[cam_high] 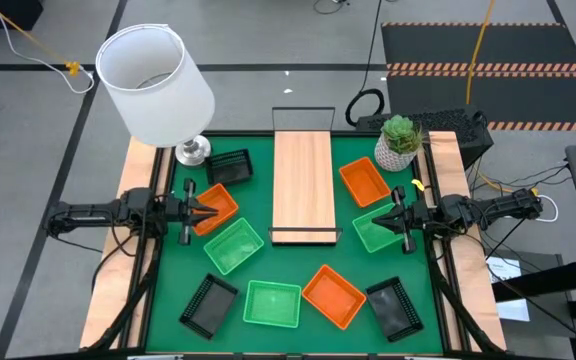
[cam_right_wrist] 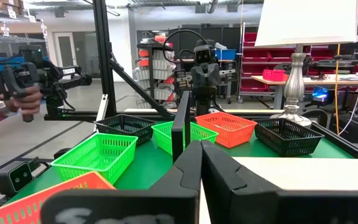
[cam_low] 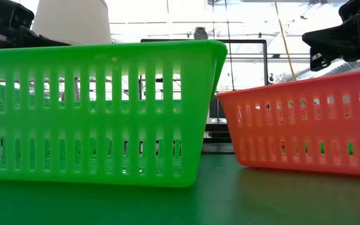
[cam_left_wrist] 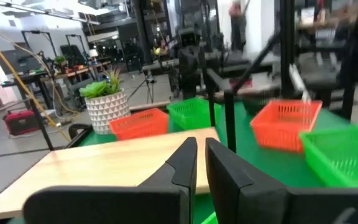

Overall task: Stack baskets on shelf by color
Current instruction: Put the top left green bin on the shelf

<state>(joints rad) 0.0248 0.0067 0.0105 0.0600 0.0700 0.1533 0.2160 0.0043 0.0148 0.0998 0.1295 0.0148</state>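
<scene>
No baskets [cam_high: 233, 246] are stacked on the shelf [cam_high: 303, 184] yet; both claws, left [cam_high: 206, 210] and right [cam_high: 386, 217], are clenched empty.

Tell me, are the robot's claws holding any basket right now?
No. The left gripper hangs over an orange basket without gripping it, and the right gripper is shut on nothing.

Two black jointed arms carry dark, wedge-shaped fingers [cam_right_wrist: 188, 168].

Orange-red, bright green and black slatted baskets [cam_high: 272, 303] on a dark green mat [cam_high: 298, 262]; pale wood shelf [cam_high: 303, 184]; white lampshade [cam_high: 155, 83]; white patterned plant pot [cam_high: 397, 157].
</scene>
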